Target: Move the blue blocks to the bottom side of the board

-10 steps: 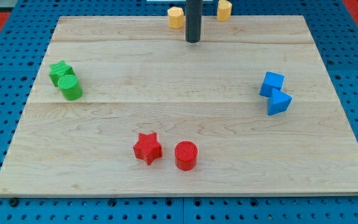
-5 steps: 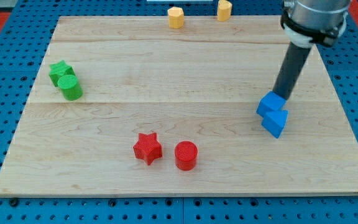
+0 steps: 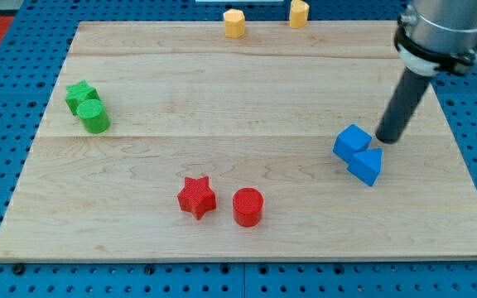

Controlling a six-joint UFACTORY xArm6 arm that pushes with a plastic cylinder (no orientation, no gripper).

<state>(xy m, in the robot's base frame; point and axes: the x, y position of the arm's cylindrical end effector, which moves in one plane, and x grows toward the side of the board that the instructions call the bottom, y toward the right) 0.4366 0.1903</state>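
Note:
Two blue blocks lie touching at the view's right, a little below the board's middle height: a blue cube (image 3: 352,141) and a blue wedge-shaped block (image 3: 366,165) just below and right of it. My tip (image 3: 387,138) stands on the board just right of the blue cube and above the blue wedge, very close to both. The dark rod rises from it to the view's top right.
A green star (image 3: 79,93) and green cylinder (image 3: 94,117) sit at the left. A red star (image 3: 196,197) and red cylinder (image 3: 248,207) sit at bottom centre. Two yellow blocks (image 3: 234,22) (image 3: 299,12) lie at the top edge of the wooden board (image 3: 238,244).
My tip came from the top centre to the right side, and the blue blocks have slid down and left. In the last half second the tip moved slightly right and down.

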